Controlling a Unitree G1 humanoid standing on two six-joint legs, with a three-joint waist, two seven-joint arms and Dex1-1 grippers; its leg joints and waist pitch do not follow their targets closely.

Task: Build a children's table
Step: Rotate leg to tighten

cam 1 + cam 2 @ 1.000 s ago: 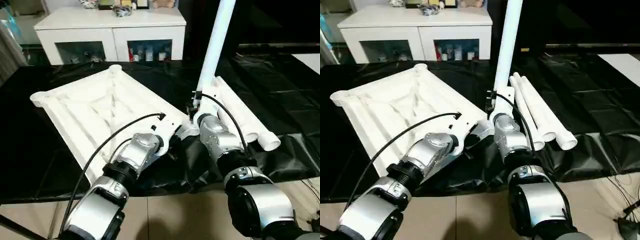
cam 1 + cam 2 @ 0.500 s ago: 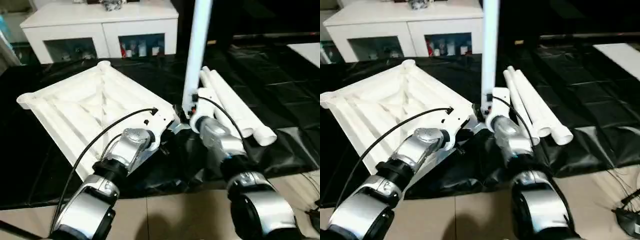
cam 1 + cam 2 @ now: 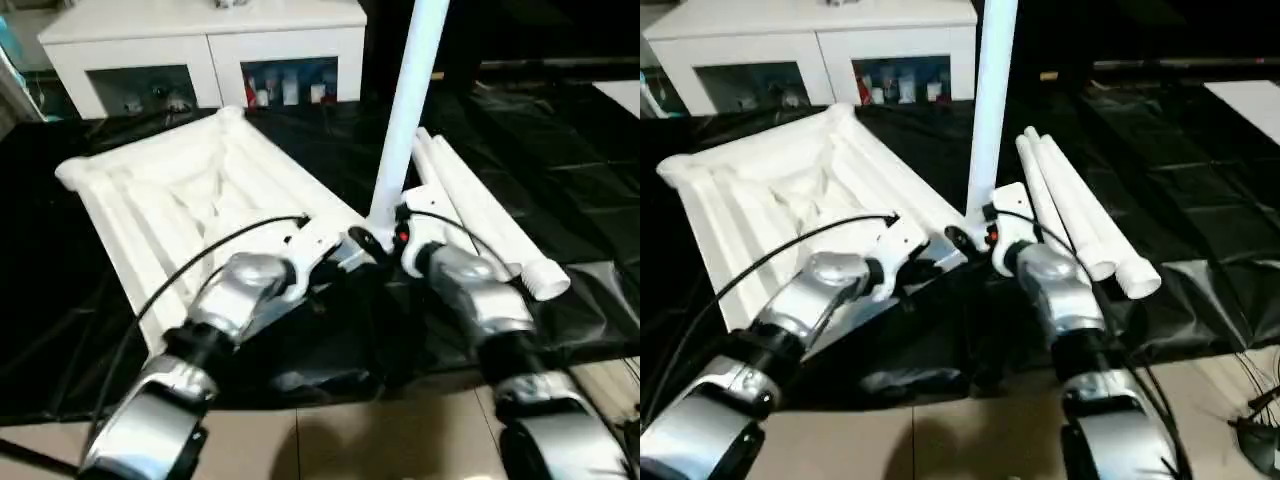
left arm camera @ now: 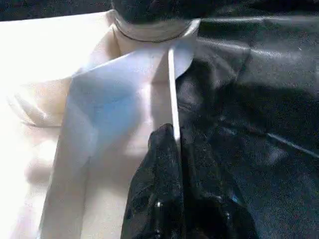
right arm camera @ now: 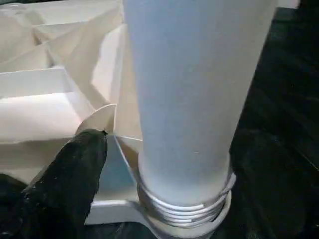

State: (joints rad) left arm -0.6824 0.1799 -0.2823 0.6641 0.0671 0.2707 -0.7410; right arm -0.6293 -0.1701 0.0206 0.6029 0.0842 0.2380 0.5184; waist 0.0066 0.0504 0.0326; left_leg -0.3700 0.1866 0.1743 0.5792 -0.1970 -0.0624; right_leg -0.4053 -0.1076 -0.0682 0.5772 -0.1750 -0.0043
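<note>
The children's table top (image 3: 170,200) lies upside down on the black sheet, ribs up. One white leg (image 3: 410,100) stands upright in the near right corner socket (image 5: 184,219), its threads showing at the base. My right gripper (image 3: 385,238) is open around the foot of this leg; one black finger (image 5: 75,169) stands clear of the tube. My left gripper (image 4: 175,137) is shut on a thin white rib of the top, right beside that corner. Three more legs (image 3: 480,215) lie side by side to the right of the top.
A black sheet (image 3: 560,150) covers a raised table under the parts, ending above beige tiles (image 3: 350,440) near me. A white cabinet (image 3: 200,40) with glass doors stands behind the table top. Black cables run along both silver forearms.
My right gripper's fingers have spread away from the foot of the leg, which stays standing in the socket. The left gripper keeps its pinch. The camera has shifted.
</note>
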